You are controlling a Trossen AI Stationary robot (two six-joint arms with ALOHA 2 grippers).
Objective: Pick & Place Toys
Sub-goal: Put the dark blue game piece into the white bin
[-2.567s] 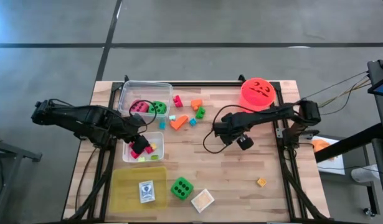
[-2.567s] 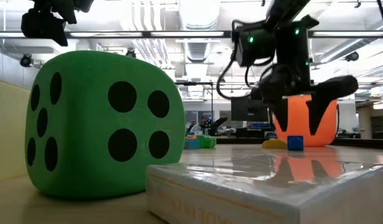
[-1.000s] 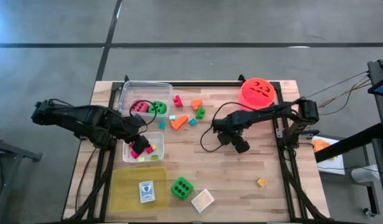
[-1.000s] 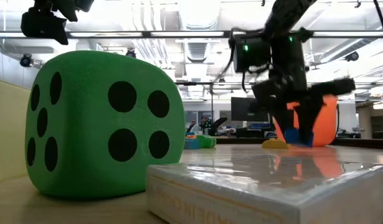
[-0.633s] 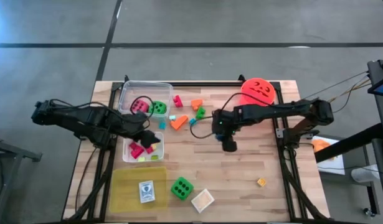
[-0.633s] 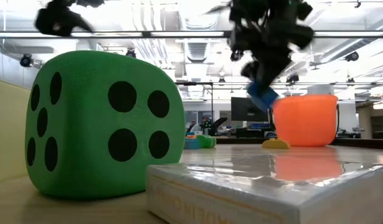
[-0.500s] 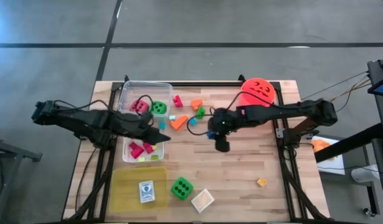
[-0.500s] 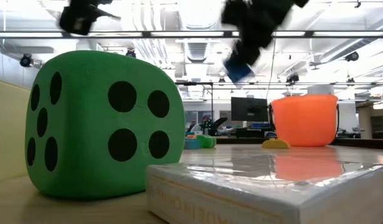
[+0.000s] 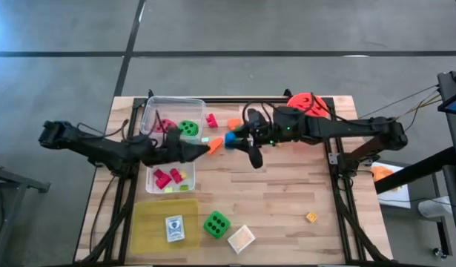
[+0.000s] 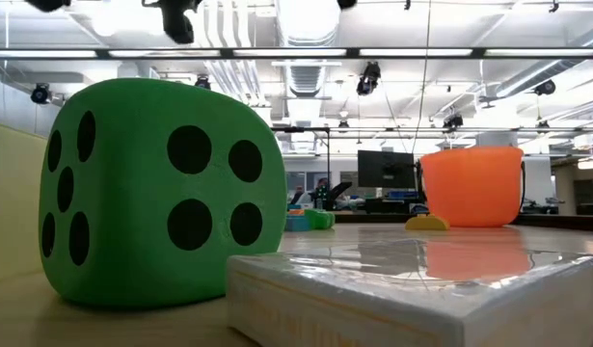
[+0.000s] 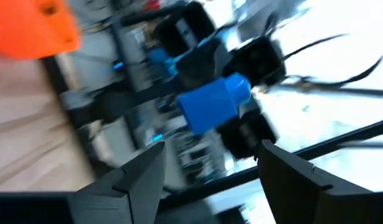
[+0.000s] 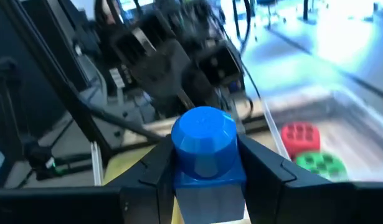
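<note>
**Operator:** Where do you put me in the job right now?

**Observer:** Start with the table (image 9: 287, 208). Your two arms meet over its far middle, tip to tip. The clear tub (image 9: 164, 113) at the far left holds a pink die (image 9: 164, 126) and a green die (image 9: 187, 127); a smaller tub (image 9: 159, 185) nearer you holds pink and yellow pieces. The red-orange bucket (image 9: 311, 101) sits at the far right, partly under the right arm. A second green die (image 9: 216, 223) and a card box (image 9: 241, 239) lie at the near edge.

**Operator:** And the piece itself?

**Observer:** Your right gripper (image 9: 233, 138) is clenched on the blue block (image 12: 205, 144), held up off the wood. Your left gripper (image 9: 204, 148) faces it with jaws spread and nothing between them; the block (image 11: 214, 103) hangs just ahead of those fingers.

**Operator:** So this is a handover?

**Observer:** I judge so. Next you need to ease the left fingers around the block's free end, close them, and only then let the right release. Loose blocks, among them an orange block (image 9: 234, 123), lie close under the meeting point, so stay high.
</note>
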